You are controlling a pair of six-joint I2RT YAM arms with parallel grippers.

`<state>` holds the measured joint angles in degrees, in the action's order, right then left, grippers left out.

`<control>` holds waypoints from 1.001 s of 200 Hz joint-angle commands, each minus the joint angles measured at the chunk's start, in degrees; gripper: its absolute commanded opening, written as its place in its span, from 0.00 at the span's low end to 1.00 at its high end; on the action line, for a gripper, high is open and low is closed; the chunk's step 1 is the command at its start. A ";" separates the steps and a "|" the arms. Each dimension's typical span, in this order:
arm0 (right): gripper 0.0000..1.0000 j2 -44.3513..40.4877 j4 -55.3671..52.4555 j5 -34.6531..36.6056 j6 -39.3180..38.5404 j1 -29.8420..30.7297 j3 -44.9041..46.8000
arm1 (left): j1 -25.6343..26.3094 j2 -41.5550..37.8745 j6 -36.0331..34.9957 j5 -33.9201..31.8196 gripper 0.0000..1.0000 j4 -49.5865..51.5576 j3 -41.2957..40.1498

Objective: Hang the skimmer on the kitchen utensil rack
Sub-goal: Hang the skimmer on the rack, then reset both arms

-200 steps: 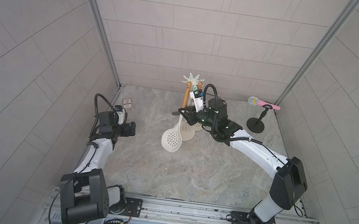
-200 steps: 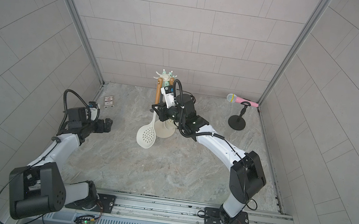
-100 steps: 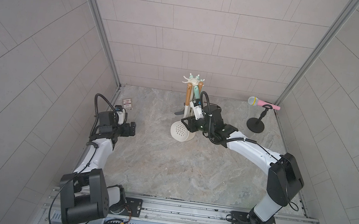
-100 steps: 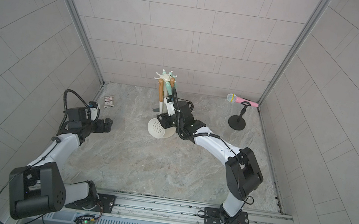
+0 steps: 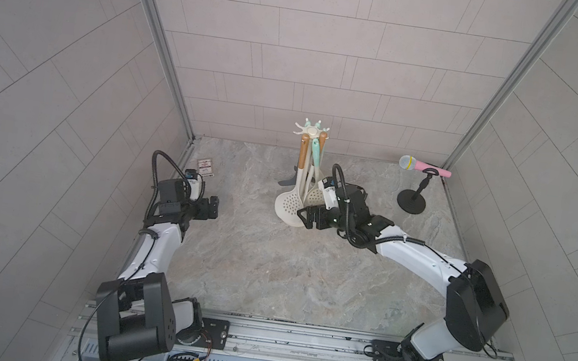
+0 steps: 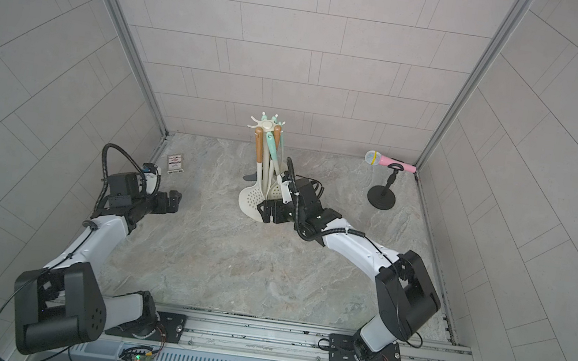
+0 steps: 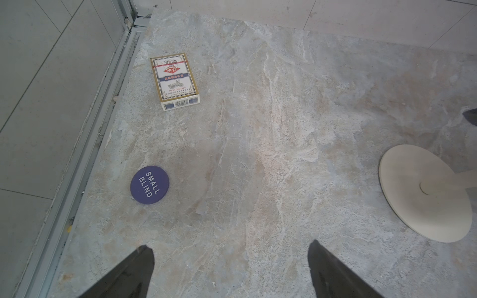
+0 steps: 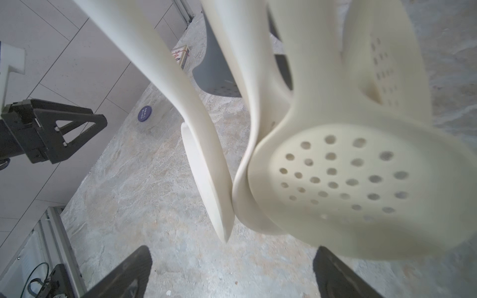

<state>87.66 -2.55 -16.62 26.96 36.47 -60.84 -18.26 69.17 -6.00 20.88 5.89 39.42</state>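
Note:
The cream kitchen utensil rack (image 5: 311,131) (image 6: 267,123) stands at the back middle of the table. The skimmer (image 5: 289,204) (image 6: 251,199), with a wooden handle and a cream perforated head, hangs from one of the rack's hooks. Its head dangles just above the table. My right gripper (image 5: 307,216) (image 6: 267,211) sits low right beside that head, open and holding nothing. In the right wrist view the skimmer head (image 8: 348,180) hangs free just beyond the open right gripper (image 8: 232,247). My left gripper (image 5: 214,207) (image 7: 230,245) is open and empty at the left.
Other utensils hang on the rack: a teal-handled one (image 5: 316,154), a second perforated cream head (image 8: 382,64) and a grey spatula (image 5: 287,181). The rack's round base (image 7: 423,196) rests on the table. A pink microphone (image 5: 424,166) sits on a black stand at the back right. A card box (image 7: 175,80) and a purple chip (image 7: 149,184) lie near the left wall.
My right gripper has opened and let go of the skimmer, then dropped lower beside its head. The skimmer now hangs straight down from the rack. The left arm has not moved.

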 commanded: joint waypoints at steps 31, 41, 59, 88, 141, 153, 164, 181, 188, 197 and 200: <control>1.00 -16.85 -3.78 7.29 1.20 0.00 13.16 | -0.44 -0.64 -0.88 2.18 1.00 -1.69 0.30; 1.00 -19.99 -4.99 9.69 1.58 -0.41 15.74 | -0.38 -0.48 -0.71 2.45 1.00 -2.24 0.21; 1.00 -26.09 -5.45 11.04 2.50 -2.73 20.84 | -0.46 -0.13 0.54 2.47 1.00 -3.74 0.01; 1.00 -34.63 -5.91 6.69 4.62 -10.65 28.10 | -0.41 0.25 1.83 4.79 1.00 -6.26 -0.70; 1.00 -44.53 -12.68 2.70 2.18 -21.67 31.53 | 0.03 -0.43 2.93 7.24 1.00 -17.73 -7.02; 1.00 -44.94 -14.77 2.01 0.83 -22.60 30.91 | -0.01 -0.28 2.84 6.99 1.00 -20.56 -8.22; 1.00 -45.20 -16.25 2.04 0.08 -23.23 30.39 | 0.00 -0.72 2.46 6.68 1.00 -20.82 -8.48; 1.00 -45.56 -16.45 2.25 -0.50 -23.61 30.68 | 0.00 -2.33 1.57 5.04 1.00 -21.07 -9.20; 1.00 -45.60 -16.23 2.58 -0.55 -23.64 30.93 | 0.01 -3.15 1.52 4.62 1.00 -21.68 -9.84; 1.00 -45.32 -15.71 3.12 -0.84 -23.72 31.34 | 0.06 -3.99 1.77 5.30 1.00 -23.54 -11.28; 1.00 -45.25 -15.42 3.26 -0.93 -23.76 31.45 | 0.05 -4.22 1.86 5.78 1.00 -24.58 -11.83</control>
<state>42.72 -16.99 -13.85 27.97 13.06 -29.36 -18.24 68.01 -3.53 26.33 -12.16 30.35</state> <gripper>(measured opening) 0.996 0.997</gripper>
